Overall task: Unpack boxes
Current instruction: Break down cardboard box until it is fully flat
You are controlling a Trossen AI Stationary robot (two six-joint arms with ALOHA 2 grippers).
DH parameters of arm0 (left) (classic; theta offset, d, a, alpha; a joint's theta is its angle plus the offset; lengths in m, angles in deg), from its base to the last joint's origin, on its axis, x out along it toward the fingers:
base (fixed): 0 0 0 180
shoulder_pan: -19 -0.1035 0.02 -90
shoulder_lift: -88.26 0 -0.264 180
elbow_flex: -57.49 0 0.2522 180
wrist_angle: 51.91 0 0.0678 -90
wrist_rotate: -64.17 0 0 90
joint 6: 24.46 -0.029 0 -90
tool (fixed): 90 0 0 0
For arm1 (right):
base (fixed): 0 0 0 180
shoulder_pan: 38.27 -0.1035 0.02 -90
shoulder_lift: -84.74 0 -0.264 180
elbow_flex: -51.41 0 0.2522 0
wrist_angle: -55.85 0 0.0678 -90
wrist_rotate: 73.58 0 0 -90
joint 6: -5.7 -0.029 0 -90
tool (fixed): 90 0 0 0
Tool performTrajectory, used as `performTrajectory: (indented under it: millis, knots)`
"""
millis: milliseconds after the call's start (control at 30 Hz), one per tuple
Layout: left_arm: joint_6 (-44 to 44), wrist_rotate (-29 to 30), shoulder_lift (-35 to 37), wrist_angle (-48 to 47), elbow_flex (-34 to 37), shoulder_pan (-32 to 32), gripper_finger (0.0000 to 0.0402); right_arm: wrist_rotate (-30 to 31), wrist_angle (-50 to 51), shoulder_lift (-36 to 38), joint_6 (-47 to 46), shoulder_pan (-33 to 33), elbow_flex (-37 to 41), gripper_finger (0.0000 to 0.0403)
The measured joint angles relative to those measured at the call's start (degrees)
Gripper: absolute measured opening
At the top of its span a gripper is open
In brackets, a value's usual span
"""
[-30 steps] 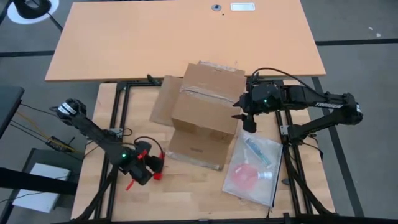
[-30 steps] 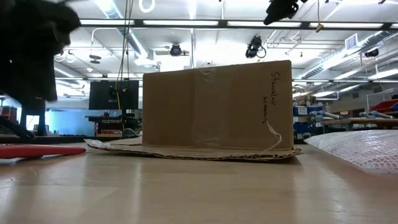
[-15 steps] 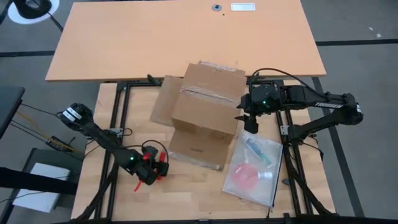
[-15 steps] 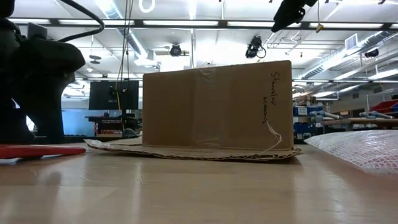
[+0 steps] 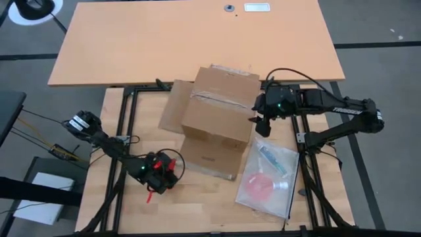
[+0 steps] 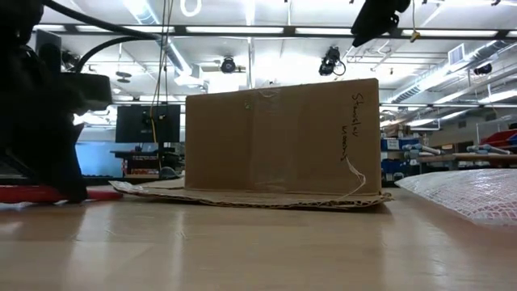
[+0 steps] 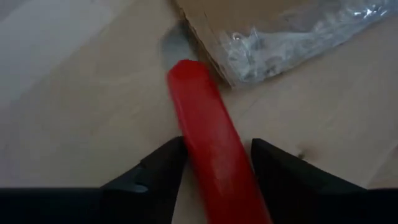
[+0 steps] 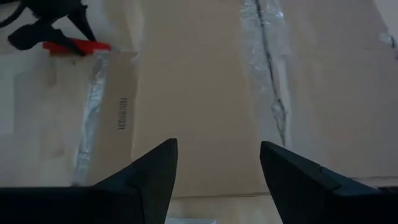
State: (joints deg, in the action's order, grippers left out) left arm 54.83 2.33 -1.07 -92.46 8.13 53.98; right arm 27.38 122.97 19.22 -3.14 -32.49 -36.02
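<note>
Carton mid-table, both arms beside it, red tool under the left gripper.

Wooden table (image 5: 197, 210) fills the lower centre of the high view; the brown cardboard carton (image 5: 217, 118) sits at mid-frame, flaps splayed flat, clear tape strip along its top seam. Clear plastic bag (image 5: 268, 176) lies at lower right, just beside the carton, apart from it. Right gripper (image 5: 261, 125) hangs right of centre at the carton's right edge, over its top, fingers spread wide with nothing between them. Left gripper (image 5: 161, 176) is low on the table at lower left, near the carton's front flap; fingers (image 7: 163, 163) parted astride a red tool (image 7: 208, 149), whether they pinch it cannot be told.
</note>
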Motion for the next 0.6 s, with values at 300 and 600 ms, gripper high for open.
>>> performTrajectory:
  millis: [300, 600]
  knots:
    - [-1.07, -1.59, -0.1, -2.51, -2.49, -0.37, 0.0131, 0.4, 0.7, 0.0, -0.01, 0.7, 0.0, 0.0233]
    - [-4.14, -9.51, -0.29, -17.48, -15.49, -0.02, 0.0128, 1.43, 0.19, 0.02, 0.35, 0.73, 0.0, 0.0233]
